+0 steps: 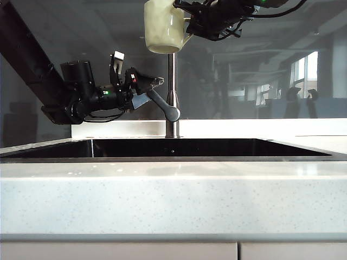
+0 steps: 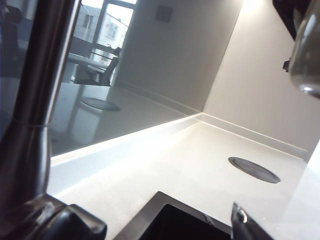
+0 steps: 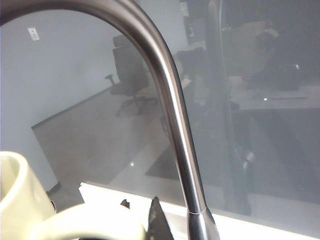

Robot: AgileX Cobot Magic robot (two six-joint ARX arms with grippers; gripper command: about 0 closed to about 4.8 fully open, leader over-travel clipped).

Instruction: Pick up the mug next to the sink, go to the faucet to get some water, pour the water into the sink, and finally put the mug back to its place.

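A: The right gripper grips the mug by its handle, at 12 o'clock over the faucet.

B: And the left gripper?

A: Its 2 fingers are spread around the lever, not clamped, at 9 o'clock of the faucet.

B: So the filling step is in hand.

A: Likely. Next, the lever needs lifting with the mug under the spout, above the sink.

light: dim backdrop, bright window right | glare: countertop | blur: close-ups soft
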